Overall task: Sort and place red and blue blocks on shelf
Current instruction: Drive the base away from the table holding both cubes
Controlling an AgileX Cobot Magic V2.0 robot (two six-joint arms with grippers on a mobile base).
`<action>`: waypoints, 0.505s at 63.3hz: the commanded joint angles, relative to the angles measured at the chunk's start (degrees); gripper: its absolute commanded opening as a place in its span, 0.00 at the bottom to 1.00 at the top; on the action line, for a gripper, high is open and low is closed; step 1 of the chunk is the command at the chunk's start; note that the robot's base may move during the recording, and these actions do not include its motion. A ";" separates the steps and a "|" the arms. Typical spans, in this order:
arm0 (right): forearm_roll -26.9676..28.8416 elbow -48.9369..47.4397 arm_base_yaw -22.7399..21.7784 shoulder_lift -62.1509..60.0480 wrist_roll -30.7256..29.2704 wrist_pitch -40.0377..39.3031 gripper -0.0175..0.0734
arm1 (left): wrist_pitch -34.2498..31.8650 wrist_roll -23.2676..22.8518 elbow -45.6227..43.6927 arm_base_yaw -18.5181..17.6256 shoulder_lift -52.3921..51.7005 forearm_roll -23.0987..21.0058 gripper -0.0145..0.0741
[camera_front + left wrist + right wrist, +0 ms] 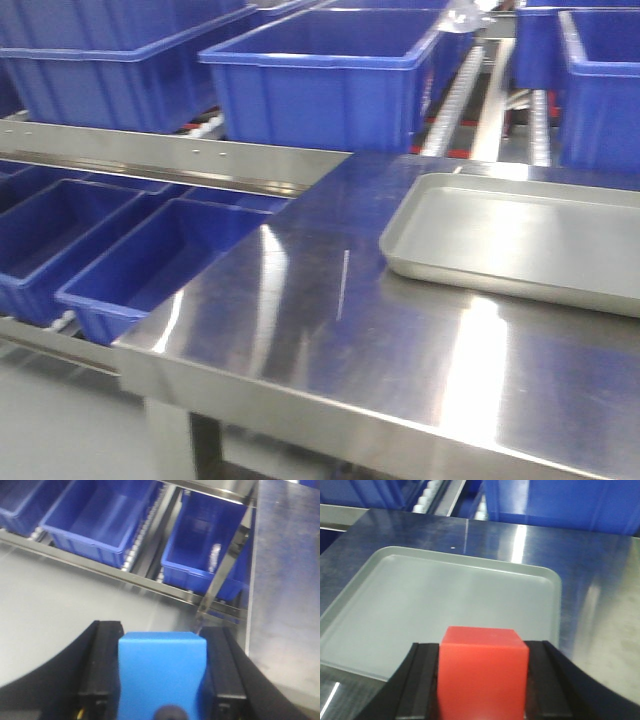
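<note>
My left gripper (162, 645) is shut on the sky-blue block (161, 675), held in the air over the grey floor beside the table's left edge. My right gripper (483, 652) is shut on the bright red block (482, 672), held above the near part of the grey tray (420, 595). The shelf's brushed-steel front rail (190, 158) with small screws runs at the left of the front view, with white roller rails (455, 95) behind the table. Neither gripper nor block shows in the front view.
Large dark-blue bins (330, 70) sit on the upper rack, more bins (150, 260) on the lower level, also in the left wrist view (95, 522). The shiny steel tabletop (330, 320) carries the empty tray (520, 240). The tabletop's edge (250, 580) is right of my left gripper.
</note>
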 commanded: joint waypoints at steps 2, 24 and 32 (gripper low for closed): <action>-0.30 -1.51 0.24 0.03 -0.40 -4.55 0.25 | -4.13 -0.33 -1.75 0.02 -0.09 0.59 0.30; -0.30 -1.51 0.24 0.03 -0.40 -4.55 0.25 | -4.13 -0.33 -1.75 0.02 -0.09 0.59 0.30; -0.30 -1.51 0.24 0.03 -0.40 -4.55 0.25 | -4.13 -0.33 -1.75 0.02 -0.09 0.59 0.30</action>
